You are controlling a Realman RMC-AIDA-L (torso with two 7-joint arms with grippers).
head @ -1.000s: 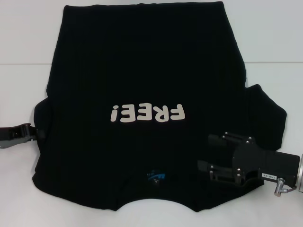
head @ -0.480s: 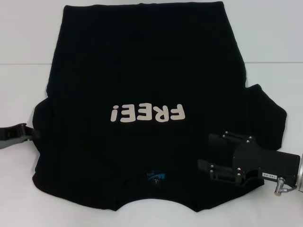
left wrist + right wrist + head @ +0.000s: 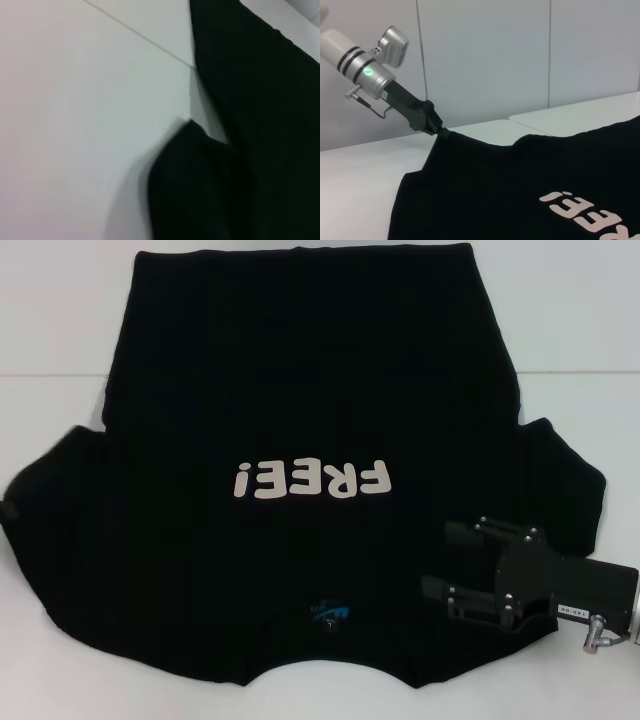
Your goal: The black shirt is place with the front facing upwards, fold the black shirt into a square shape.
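Observation:
The black shirt lies front up on the white table, with its "FREE!" letters and blue neck label toward me. The left sleeve is stretched out to the left. In the right wrist view my left gripper is shut on that sleeve's edge and holds it just off the table. The left wrist view shows the shirt too. My right gripper is open and hovers over the shirt's right shoulder, beside the right sleeve.
A seam line runs across the table behind the sleeves. Bare white table lies left, right and in front of the shirt. A pale panelled wall stands beyond the table.
My left gripper has moved left, nearly out of the head view, pulling the bunched left sleeve out flat. The right gripper has not moved.

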